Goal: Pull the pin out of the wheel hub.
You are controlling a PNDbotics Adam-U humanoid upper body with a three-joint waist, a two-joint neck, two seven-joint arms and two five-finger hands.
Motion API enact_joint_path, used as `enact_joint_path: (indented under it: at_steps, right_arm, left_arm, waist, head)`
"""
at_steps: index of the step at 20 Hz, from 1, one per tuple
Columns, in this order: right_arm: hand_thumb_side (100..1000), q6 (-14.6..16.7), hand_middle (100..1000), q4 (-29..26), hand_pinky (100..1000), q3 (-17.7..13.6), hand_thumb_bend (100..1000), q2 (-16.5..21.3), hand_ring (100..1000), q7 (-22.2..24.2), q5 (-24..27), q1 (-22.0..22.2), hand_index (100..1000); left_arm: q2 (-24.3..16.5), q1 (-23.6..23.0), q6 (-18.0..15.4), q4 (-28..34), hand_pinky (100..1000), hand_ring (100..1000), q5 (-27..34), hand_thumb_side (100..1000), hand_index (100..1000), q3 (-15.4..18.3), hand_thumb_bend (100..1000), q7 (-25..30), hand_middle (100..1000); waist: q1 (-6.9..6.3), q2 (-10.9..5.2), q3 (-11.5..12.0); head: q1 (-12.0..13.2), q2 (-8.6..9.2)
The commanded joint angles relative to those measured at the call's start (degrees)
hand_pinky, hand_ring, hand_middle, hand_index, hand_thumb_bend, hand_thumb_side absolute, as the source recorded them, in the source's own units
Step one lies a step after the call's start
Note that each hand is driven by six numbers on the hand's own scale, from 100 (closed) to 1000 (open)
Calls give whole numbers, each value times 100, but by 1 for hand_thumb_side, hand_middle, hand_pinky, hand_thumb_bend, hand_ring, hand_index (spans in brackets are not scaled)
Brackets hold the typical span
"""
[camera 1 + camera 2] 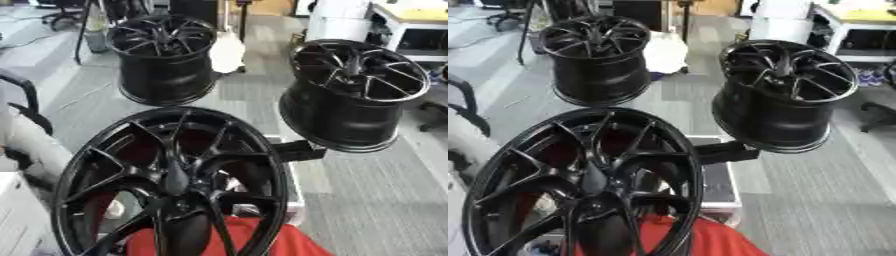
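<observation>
I see the nearest black wheel hub (171, 182) filling the lower left, tilted, its spoked face turned up toward me, axle line leaning back. Red cloth (254, 240) lies beneath. I can't make out a pin, and neither hand shows

Near wheel hub (171, 185) blocks foreground; floor (376, 200) right open.

Nearest wheel hub (171, 182): glossy black, multi-spoke, face tilted toward camera, fills frame from centre to 7 o'clock, lower rim cut off by edge. Spokes converge on dark centre boss. Pin not distinguishable. Second black wheel hub (354, 95) at 2 o'clock, third wheel hub (164, 57) at 11 o'clock, both face up above floor.
</observation>
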State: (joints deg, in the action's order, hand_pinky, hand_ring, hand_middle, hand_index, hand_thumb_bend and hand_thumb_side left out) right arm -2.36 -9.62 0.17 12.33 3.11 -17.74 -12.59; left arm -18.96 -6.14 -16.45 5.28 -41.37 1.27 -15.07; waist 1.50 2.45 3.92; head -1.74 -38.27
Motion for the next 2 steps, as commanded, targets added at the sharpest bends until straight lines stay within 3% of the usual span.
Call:
enact_joint_path:
  at_steps: [1,2]
  right_arm:
    - [368,54,741,-122,753,-38,100,135,729,-73,31,-56,855]
    - [363,99,736,-247,747,-49,100,167,721,-122,106,-67,854]
  left_arm:
    - [-121,-68,-93,58,676,672,201,676,817,66,100,2,705]
    - [-151,-84,-185,140,668,665,354,681,814,120,100,-23,698]
  waist:
    - [-13,-20,-15]
    - [-11,-27,-23]
  head:
    - [-17,83]
    - [-18,78]
